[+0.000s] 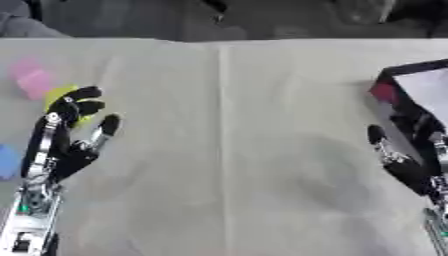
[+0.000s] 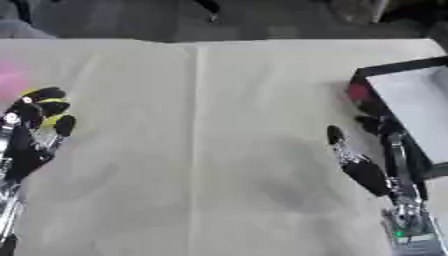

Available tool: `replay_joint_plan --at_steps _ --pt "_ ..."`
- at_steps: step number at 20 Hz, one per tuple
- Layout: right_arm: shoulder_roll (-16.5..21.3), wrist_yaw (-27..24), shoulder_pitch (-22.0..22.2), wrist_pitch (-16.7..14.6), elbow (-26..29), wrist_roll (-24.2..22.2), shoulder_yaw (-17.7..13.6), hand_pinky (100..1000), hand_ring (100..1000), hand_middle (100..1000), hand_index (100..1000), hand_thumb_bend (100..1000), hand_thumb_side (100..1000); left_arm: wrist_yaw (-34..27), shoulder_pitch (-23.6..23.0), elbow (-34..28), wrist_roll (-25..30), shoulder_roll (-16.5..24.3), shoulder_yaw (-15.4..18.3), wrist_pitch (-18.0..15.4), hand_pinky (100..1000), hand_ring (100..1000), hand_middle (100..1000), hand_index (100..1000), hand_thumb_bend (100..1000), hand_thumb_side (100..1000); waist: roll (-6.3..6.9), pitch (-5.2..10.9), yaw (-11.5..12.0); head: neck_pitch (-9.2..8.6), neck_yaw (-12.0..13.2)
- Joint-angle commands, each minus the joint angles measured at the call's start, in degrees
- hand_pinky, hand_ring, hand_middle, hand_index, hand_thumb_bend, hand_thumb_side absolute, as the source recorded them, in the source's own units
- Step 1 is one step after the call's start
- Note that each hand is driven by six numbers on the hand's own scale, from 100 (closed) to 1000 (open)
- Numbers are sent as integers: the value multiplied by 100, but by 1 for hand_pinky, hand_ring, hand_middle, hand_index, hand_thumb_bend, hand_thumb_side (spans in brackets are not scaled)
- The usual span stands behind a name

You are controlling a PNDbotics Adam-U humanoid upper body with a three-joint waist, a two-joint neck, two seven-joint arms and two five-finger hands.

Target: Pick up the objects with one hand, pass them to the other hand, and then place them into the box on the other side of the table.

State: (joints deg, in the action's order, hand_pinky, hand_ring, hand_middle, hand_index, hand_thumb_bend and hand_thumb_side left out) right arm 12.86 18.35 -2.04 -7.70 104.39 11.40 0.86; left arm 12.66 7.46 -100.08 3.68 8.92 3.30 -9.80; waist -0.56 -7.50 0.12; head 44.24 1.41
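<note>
A yellow object (image 1: 58, 96) lies near the table's left edge. My left hand (image 1: 68, 150) reaches up to it from the lower left, with its fingers (image 1: 85, 93) curled over the object's top. The thumb (image 1: 108, 124) stands apart to the right. A black box (image 2: 394, 66) with a pale inside sits at the right edge. Beside the box's near wall, my right hand (image 2: 367, 175) hovers with relaxed fingers pointing up and holds nothing.
A pink object (image 1: 31, 77) lies just beyond the yellow one. A blue thing (image 1: 7, 160) shows at the left edge by my left forearm. Something red (image 2: 358, 92) sits at the box's left corner. The beige cloth (image 1: 223, 150) has a crease down its middle.
</note>
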Motion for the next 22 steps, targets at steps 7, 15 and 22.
replay_joint_plan --at_steps 7,15,22 --pt "73 22 5 1 84 14 -38 835 800 819 893 377 515 338 263 -297 -60 516 208 77 810 718 734 816 555 524 118 125 90 -12 257" --pt "330 125 106 18 61 71 -101 835 800 819 893 375 513 1113 -51 -610 633 1791 248 224 872 758 759 857 609 491 468 231 205 -12 458" --pt "437 188 147 21 64 77 -108 835 800 820 893 375 513 1772 -22 218 1291 2861 -299 473 896 785 773 867 668 420 567 296 231 -12 416"
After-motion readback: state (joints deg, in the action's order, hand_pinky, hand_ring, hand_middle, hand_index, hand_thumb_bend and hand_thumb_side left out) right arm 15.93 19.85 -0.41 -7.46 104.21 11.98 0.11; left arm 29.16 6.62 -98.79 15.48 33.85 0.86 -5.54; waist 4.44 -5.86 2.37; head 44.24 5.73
